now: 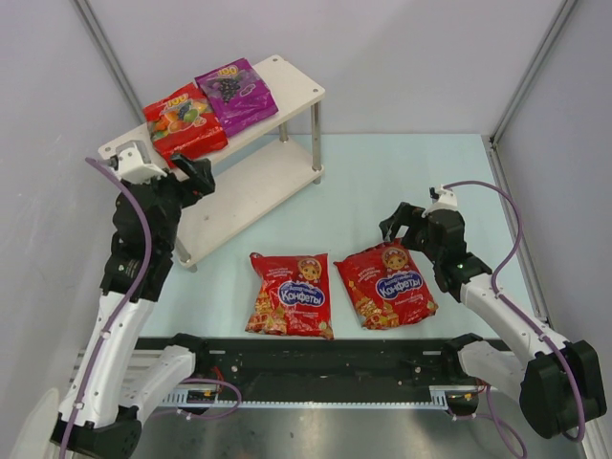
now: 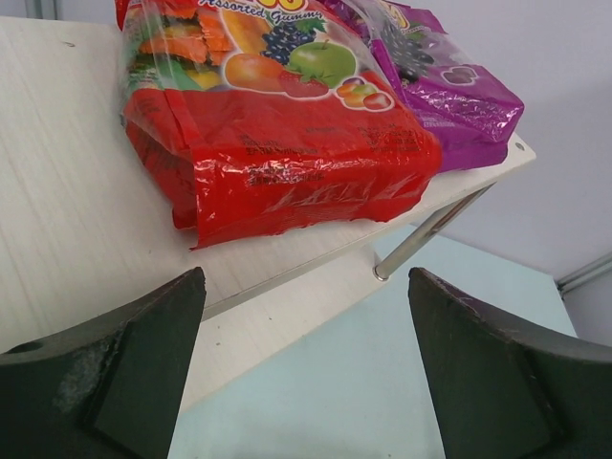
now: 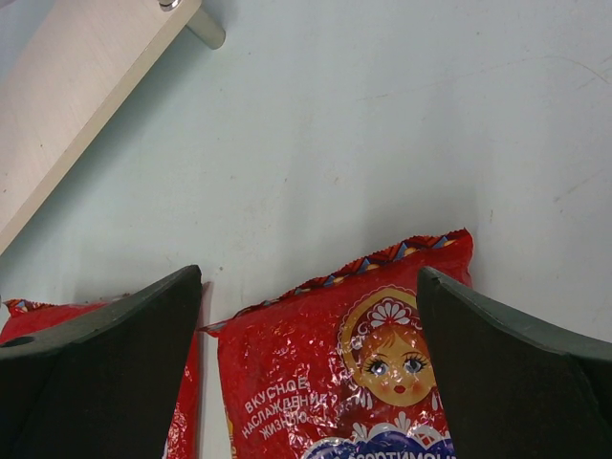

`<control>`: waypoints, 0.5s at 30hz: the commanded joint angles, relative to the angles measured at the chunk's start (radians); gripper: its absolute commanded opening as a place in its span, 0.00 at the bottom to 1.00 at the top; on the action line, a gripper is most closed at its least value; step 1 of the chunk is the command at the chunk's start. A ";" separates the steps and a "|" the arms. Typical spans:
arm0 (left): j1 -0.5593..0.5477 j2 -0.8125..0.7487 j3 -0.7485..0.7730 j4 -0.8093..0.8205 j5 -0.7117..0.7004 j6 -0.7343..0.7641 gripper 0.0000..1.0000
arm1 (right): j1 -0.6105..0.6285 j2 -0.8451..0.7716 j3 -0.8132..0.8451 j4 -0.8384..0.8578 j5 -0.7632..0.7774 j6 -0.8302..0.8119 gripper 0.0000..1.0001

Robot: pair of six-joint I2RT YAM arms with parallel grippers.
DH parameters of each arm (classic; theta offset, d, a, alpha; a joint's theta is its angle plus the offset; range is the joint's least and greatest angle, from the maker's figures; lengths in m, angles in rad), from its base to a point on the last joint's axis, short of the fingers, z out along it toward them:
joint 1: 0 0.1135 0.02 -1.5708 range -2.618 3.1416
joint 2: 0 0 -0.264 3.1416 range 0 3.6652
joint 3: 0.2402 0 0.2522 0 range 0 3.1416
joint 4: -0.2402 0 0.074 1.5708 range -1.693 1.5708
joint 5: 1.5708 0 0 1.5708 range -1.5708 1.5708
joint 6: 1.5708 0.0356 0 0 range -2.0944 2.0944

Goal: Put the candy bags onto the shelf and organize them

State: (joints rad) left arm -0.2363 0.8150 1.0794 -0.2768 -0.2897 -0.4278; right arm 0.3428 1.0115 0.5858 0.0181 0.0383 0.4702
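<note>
1. The left claw (image 1: 196, 175) (image 2: 306, 277) stands wide and empty. The fruit-print bag (image 1: 185, 120) (image 2: 277, 143) lies flat on the shelf's (image 1: 296, 86) (image 2: 67, 191) top board just ahead of it. The purple bag (image 1: 235, 93) (image 2: 449, 86) sits beyond that one, ahead and to the claw's right, and the two touch.
2. The right claw (image 1: 400, 234) (image 3: 308, 277) is also wide and empty, above the table (image 1: 382, 182). One logo bag (image 1: 387, 284) (image 3: 354, 373) lies right beneath it, and the second logo bag (image 1: 290, 295) lies near on its left, apart from the first.
3. The bags look light, soft and glossy, so probably slippery, with contents that shift. The crimped top seam nearest the claw seems the surest place to pinch.
4. The right wrist view shows that seam between the fingers, while the overhead view shows most of it left of the claw. Only the overhead view shows all four bags and both shelf tiers. The left wrist view alone shows how puffed the fruit-print bag is.
</note>
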 commanded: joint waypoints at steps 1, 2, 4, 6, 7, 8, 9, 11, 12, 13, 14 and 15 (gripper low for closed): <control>0.011 0.012 -0.009 0.079 0.053 0.000 0.91 | -0.004 -0.008 -0.003 0.011 0.018 -0.005 0.98; 0.011 0.022 -0.009 0.083 0.066 0.000 0.91 | -0.004 -0.010 -0.004 0.011 0.017 -0.007 0.98; 0.011 0.030 -0.009 0.096 0.072 -0.002 0.91 | -0.004 -0.010 -0.004 0.011 0.017 -0.007 0.98; 0.011 0.042 -0.009 0.106 0.081 -0.002 0.91 | -0.004 -0.008 -0.004 0.010 0.017 -0.007 0.98; 0.011 0.046 -0.009 0.111 0.083 -0.003 0.91 | -0.004 -0.010 -0.004 0.011 0.020 -0.007 0.98; 0.011 0.047 -0.009 0.119 0.087 -0.003 0.91 | -0.004 -0.010 -0.006 0.010 0.020 -0.007 0.98; 0.011 0.055 -0.009 0.120 0.093 -0.003 0.91 | -0.005 -0.008 -0.006 0.009 0.020 -0.008 0.98; 0.011 0.062 -0.009 0.131 0.100 -0.003 0.91 | -0.004 -0.007 -0.004 0.011 0.020 -0.008 0.98; 0.011 0.070 -0.009 0.137 0.104 -0.005 0.91 | -0.004 -0.007 -0.004 0.011 0.020 -0.008 0.98; 0.011 0.073 -0.009 0.139 0.110 -0.005 0.90 | -0.002 -0.007 -0.004 0.010 0.020 -0.008 0.98; 0.011 0.081 -0.007 0.148 0.115 -0.006 0.91 | -0.002 -0.005 -0.004 0.011 0.021 -0.008 0.98; 0.011 0.085 -0.007 0.149 0.119 -0.009 0.91 | -0.004 -0.004 -0.006 0.010 0.020 -0.008 0.98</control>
State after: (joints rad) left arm -0.2325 0.8860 1.0733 -0.1894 -0.2096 -0.4282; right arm 0.3428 1.0115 0.5854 0.0162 0.0444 0.4698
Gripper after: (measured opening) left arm 0.907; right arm 0.980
